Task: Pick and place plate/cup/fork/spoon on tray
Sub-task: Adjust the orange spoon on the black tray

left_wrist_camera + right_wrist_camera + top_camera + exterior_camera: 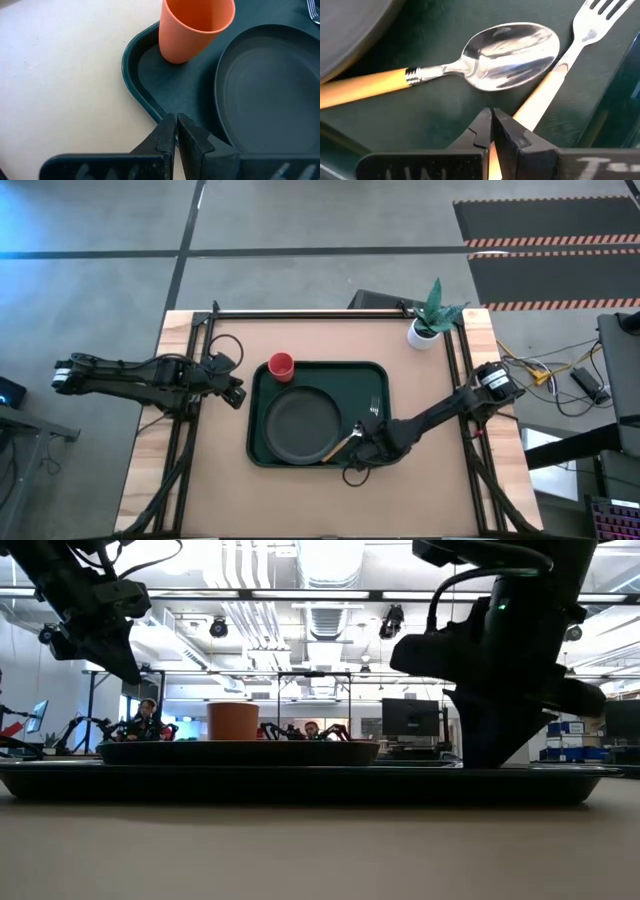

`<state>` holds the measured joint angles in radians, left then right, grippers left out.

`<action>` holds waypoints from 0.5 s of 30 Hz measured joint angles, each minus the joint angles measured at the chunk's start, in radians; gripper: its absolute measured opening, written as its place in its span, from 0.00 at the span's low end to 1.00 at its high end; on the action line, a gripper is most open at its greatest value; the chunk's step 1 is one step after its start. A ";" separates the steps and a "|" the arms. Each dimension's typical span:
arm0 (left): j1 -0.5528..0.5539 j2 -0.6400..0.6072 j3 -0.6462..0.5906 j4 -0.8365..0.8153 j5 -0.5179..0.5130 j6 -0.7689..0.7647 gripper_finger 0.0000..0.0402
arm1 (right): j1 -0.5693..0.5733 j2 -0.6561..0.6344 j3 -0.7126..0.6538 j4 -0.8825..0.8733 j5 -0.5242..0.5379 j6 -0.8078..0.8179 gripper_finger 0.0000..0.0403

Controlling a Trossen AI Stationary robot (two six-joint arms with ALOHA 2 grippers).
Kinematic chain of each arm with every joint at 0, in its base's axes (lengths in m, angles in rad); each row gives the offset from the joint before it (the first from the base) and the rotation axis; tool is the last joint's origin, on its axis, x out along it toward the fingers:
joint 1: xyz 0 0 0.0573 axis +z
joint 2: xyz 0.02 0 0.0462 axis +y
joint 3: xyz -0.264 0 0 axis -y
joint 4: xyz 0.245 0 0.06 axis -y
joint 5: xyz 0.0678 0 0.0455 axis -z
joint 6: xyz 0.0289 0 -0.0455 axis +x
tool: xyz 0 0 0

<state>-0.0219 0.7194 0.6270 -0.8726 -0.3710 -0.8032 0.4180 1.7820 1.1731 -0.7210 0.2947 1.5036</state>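
Note:
The dark green tray [262, 385] lies mid-table. On it lie the dark plate [300, 425], the red cup [282, 366] standing in its far left corner, the spoon [505, 50] beside the plate and the fork [570, 45] near the tray's right rim. My right gripper [492, 114] is shut and stands over the fork's orange handle [535, 102], low over the tray's near right part [362, 442]. My left gripper [176, 120] is shut and empty above the tray's left rim [240, 396], near the cup [195, 27]. My right gripper has its shut fingertips right over the fork's handle, near its free end [520, 120], coming from the table's right side and slanting down. The orange shows through the slit behind the tips. I cannot tell whether they touch it.
A white pot with a green plant [423, 333] stands at the table's far right. Black frame rails [200, 360] run along the table's left and right sides. Bare tabletop lies in front of the tray [300, 500].

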 joint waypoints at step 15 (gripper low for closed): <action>0.000 0.000 0.000 0.000 0.000 0.000 0.00 | -0.046 0.002 -0.012 0.005 0.108 -0.049 0.02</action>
<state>-0.0219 0.7197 0.6270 -0.8726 -0.3710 -0.8032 0.3725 1.7844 1.1610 -0.7158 0.4026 1.4548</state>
